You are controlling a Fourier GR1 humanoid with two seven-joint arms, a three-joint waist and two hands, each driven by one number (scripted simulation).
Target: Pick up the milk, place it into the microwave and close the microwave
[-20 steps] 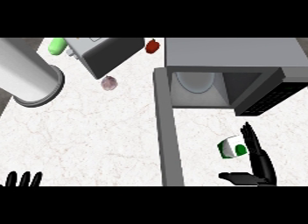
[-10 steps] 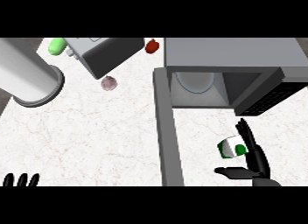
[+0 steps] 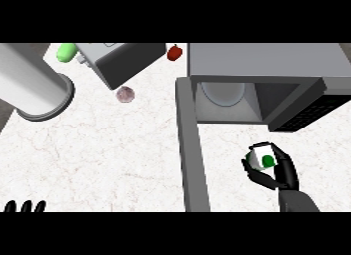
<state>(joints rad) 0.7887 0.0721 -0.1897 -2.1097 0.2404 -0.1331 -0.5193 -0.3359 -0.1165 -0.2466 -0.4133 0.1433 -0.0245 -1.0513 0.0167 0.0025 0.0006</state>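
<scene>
With the milk (image 3: 263, 159) wrapped in your right hand (image 3: 275, 172), you are set up just near of the open microwave (image 3: 270, 74), whose cavity faces you with its door (image 3: 192, 149) swung out as a long grey slab running near along the left side of the carton. That hand's fingers curl up the carton's right side and the thumb closes on its near left, so the small white box with its green mark reads as held, its top face turned toward the head view; whether it has cleared the counter (image 3: 104, 149) you cannot tell from this angle. The forearm enters from the near right edge and points almost straight at the cavity, a pose that looks chosen for a short push away from you onto the pale turntable plate (image 3: 224, 92) inside. The door standing left of the carton leaves that path unblocked, and it will likely need a sweep from its outer face to close once the carton is in. Your left hand (image 3: 24, 206) shows only as relaxed fingertips at the near left edge, resting with fingers up. A large grey cylinder (image 3: 27, 84) stands well apart at the far left.
</scene>
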